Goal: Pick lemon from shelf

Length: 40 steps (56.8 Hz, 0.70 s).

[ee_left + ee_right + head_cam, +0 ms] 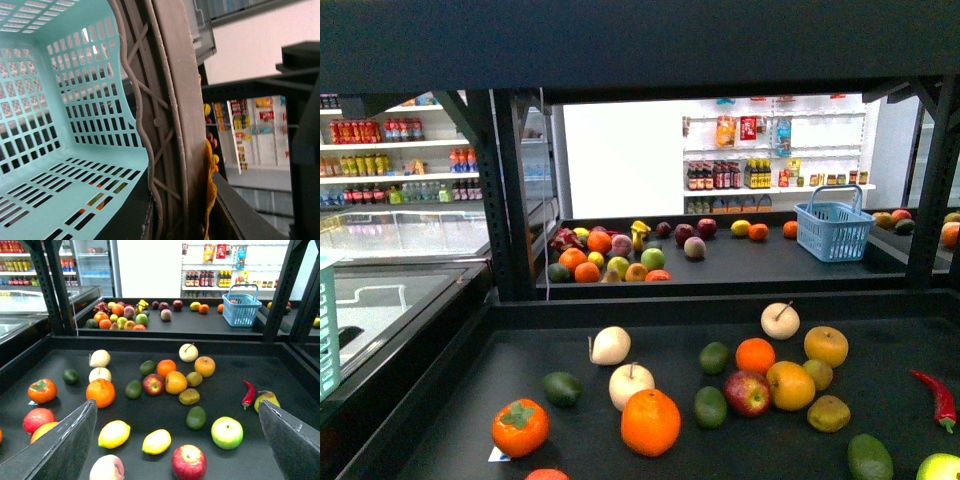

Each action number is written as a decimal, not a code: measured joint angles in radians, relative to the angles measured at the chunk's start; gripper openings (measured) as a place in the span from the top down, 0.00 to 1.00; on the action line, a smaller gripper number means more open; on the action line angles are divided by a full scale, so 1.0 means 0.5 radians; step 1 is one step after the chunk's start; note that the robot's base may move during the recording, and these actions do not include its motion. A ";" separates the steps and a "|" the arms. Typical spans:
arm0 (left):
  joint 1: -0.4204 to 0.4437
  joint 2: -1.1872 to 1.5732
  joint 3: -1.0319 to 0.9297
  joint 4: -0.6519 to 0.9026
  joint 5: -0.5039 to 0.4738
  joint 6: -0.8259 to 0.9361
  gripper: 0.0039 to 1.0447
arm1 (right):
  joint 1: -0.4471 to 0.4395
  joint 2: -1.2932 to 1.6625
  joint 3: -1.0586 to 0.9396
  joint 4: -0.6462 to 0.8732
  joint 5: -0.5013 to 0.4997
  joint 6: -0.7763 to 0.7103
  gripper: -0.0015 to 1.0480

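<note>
Where the right wrist view looks down over the produce, the lemon (156,441) lies on its side on the dark tray of the shelf (230,385), close to the near edge and apart from every pincer. Just beside it lies a second lemon (114,434), the two near each other but not touching. A red apple (189,462) sits close to the first lemon on the camera's side, a dark avocado (196,417) and a green apple (227,432) lie a little further out, and a large orange (100,392) sits behind the second lemon. Neither lemon shows in the front view, whose lower edge ends around that orange (650,421). The right pincer (176,404) hangs above the tray with its two dark fingers (65,445) spread wide and nothing between them. On the tier behind stand more fruit and a blue basket (241,310). The left wrist view is filled by the inside of a teal basket (60,125); the left pincer's dark fingers show at the lower edge, closed on the basket's handle.
</note>
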 joint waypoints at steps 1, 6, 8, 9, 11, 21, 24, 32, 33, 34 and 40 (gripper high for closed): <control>-0.008 -0.014 -0.002 -0.004 0.012 0.016 0.81 | 0.000 0.000 0.000 0.000 0.000 0.001 0.07; -0.117 -0.179 -0.008 -0.055 0.109 0.125 0.81 | 0.000 0.000 0.000 0.000 0.000 0.001 0.07; -0.159 -0.232 -0.012 -0.071 0.137 0.156 0.81 | 0.000 0.000 0.000 0.000 0.000 0.001 0.07; -0.190 -0.267 -0.017 -0.083 0.155 0.178 0.82 | 0.000 0.000 0.000 0.000 0.000 0.000 0.07; -0.242 -0.321 -0.030 -0.094 0.186 0.202 0.82 | 0.000 0.000 0.000 0.001 0.001 0.001 0.07; -0.604 -0.577 -0.176 -0.163 0.298 0.348 0.83 | 0.000 0.000 0.000 0.000 0.000 0.001 0.07; -0.719 -0.623 -0.237 -0.169 0.294 0.357 0.83 | 0.000 0.000 0.000 0.000 0.000 0.001 0.07; -1.063 -0.687 -0.430 -0.166 0.217 0.370 0.84 | 0.000 0.000 0.000 0.000 0.000 0.001 0.07; -1.131 -0.687 -0.463 -0.152 0.200 0.369 0.84 | 0.000 0.000 0.000 0.000 0.000 0.001 0.07; -1.176 -0.687 -0.486 -0.138 0.192 0.368 0.84 | 0.000 0.000 0.000 0.000 0.000 0.001 0.07; -1.418 -0.640 -0.556 -0.046 0.148 0.375 0.85 | 0.000 0.000 0.000 0.000 0.000 0.000 0.07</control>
